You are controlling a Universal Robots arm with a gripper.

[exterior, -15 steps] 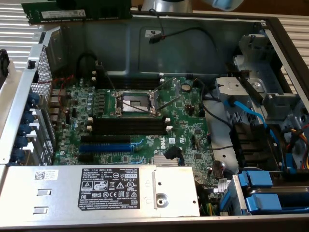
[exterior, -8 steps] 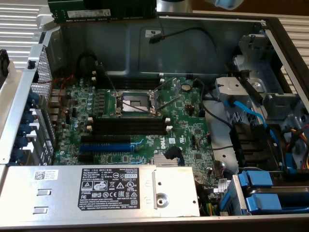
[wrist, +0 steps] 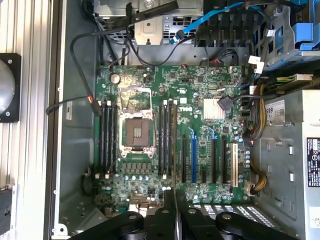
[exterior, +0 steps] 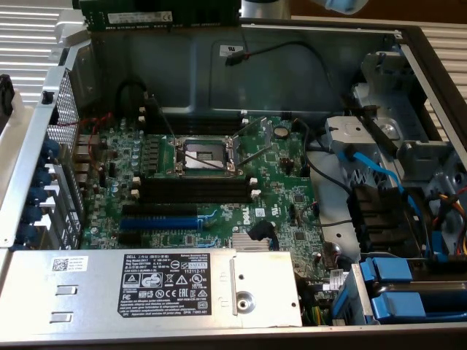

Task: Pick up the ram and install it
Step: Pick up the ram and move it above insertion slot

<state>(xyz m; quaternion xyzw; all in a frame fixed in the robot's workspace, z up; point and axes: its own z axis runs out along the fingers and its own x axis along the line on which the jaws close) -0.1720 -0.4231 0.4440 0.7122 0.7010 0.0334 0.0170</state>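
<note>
The ram (exterior: 160, 16), a dark green stick with a white label strip, hangs level at the top of the exterior view, above the far wall of the open computer case. In the wrist view my gripper (wrist: 176, 196) points down at the motherboard (wrist: 200, 85). Its black fingers (wrist: 170, 210) are pressed together on a thin edge that I take for the ram seen end-on. High below it lie the long black memory slots with white end clips (exterior: 197, 191), beside the bare processor socket (exterior: 206, 154). A second pair of slots (wrist: 107, 137) lies on the socket's other side.
A blue expansion slot (exterior: 160, 221) and black ones lie near the slots. The grey power supply (exterior: 146, 288) fills the case's near side. Blue drive caddies (exterior: 408, 292) and blue cables (exterior: 379, 175) crowd the exterior view's right. A black cable (exterior: 292, 51) hangs along the far wall.
</note>
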